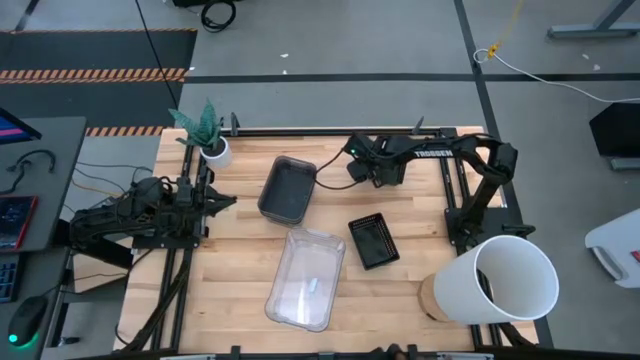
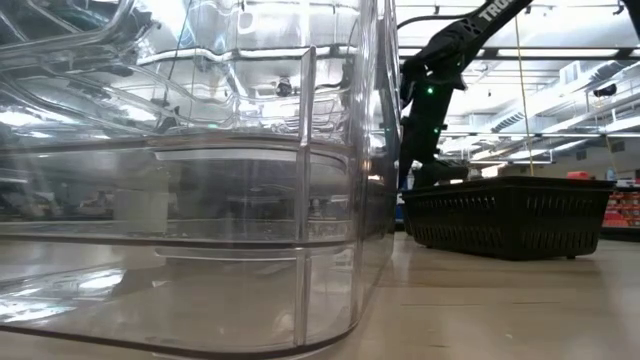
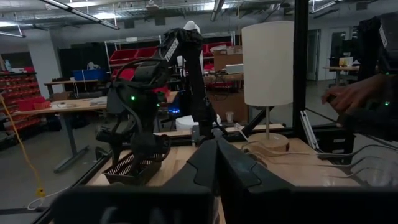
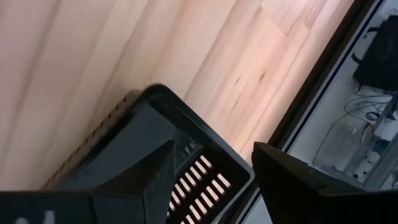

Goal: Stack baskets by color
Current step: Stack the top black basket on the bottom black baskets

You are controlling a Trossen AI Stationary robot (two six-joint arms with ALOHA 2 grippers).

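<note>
Left gripper (image 1: 228, 203) closed, empty, at the table's left edge. Mid-table, left to right: smoky grey basket (image 1: 287, 189), clear smooth basket (image 1: 306, 278), black slatted basket (image 1: 373, 241), long axes near-upright in the overhead view, slightly tilted. Right gripper (image 1: 357, 167) spread wide above the black slatted basket (image 4: 149, 155).

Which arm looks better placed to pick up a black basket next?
Right, probably. The right gripper hangs open over a black basket, while the left gripper is shut at the left side of the table, apart from every basket.
</note>
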